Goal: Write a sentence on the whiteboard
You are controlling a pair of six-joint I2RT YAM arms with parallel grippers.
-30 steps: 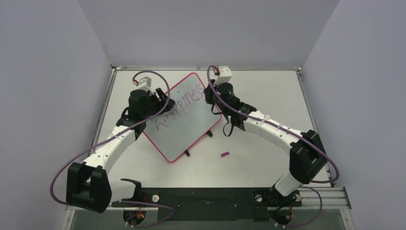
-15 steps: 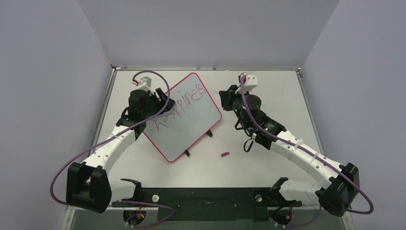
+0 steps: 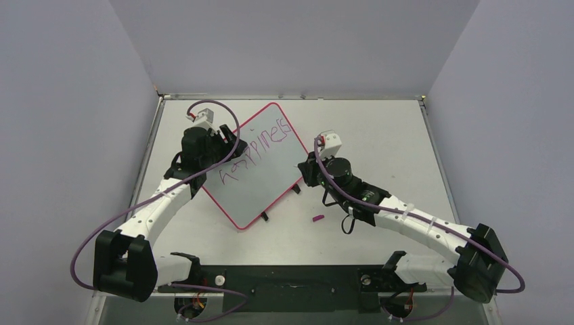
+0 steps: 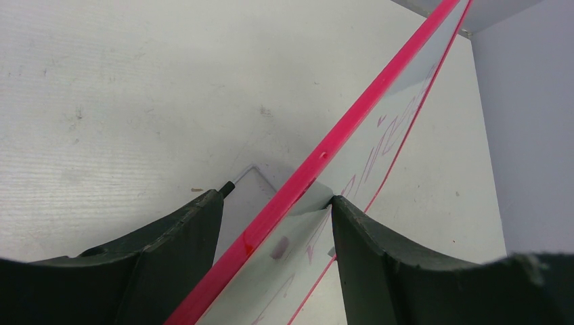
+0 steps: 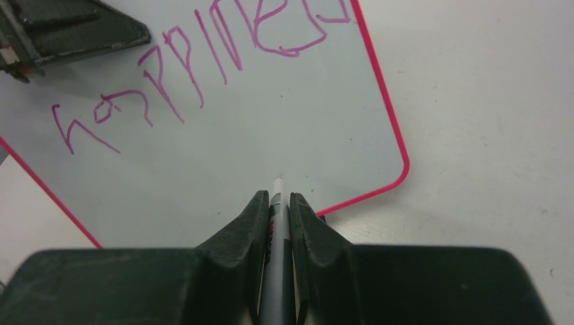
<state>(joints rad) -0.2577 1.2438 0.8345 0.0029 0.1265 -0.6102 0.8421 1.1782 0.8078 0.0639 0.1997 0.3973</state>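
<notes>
The whiteboard (image 3: 271,172), white with a thin red-pink frame, stands tilted and turned diagonally above the table. The sentence (image 3: 260,145) on it is one slanted purple-magenta word, "happiness" (image 5: 196,74). My left gripper (image 3: 227,145) is at the board's left edge. In the left wrist view it stands open (image 4: 276,196) astride the red frame (image 4: 352,122), its right finger against the board's face. My right gripper (image 3: 308,172) is shut on a grey marker (image 5: 277,203). The marker's tip points at blank board (image 5: 271,135) below the word, near the board's right corner.
A small purple marker cap (image 3: 317,218) lies on the white table (image 3: 379,135) in front of the board. Two black clips (image 3: 265,217) stick out of the board's near edge. Grey walls close the table in at the back and on both sides.
My right arm left the end of the word, swung out to the right, and came back lower to the board's right corner, marker still held. The left arm and board have not moved.
</notes>
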